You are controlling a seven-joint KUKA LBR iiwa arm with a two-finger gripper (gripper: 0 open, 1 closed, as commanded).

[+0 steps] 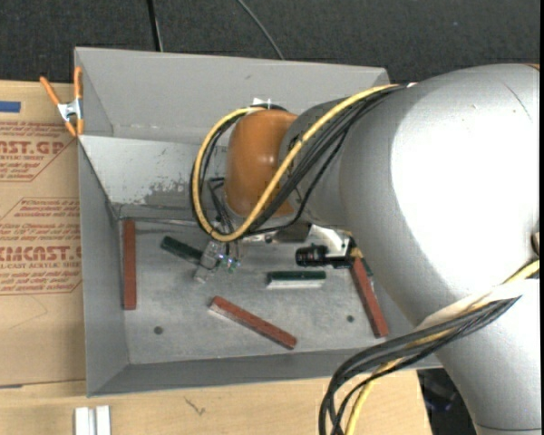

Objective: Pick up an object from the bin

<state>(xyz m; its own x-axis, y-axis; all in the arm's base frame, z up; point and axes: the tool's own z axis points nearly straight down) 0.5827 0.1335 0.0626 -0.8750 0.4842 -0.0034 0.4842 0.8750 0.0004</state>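
My gripper [216,261] hangs below the orange wrist cover, low over the bin floor at the left of centre. Its tip sits at the right end of a dark green flat strip [176,246] that lies slanted on the floor. Just right of the gripper lies a dark bar with a pale edge [296,279]. In front of it, a reddish-brown stick [252,323] lies at an angle. I cannot see anything held in the gripper.
Another reddish-brown stick [128,265] lies along the left wall and a third [370,299] along the right side. A black cylinder with a white part [325,253] rests at the right, partly under the arm. The arm hides the bin's right rear.
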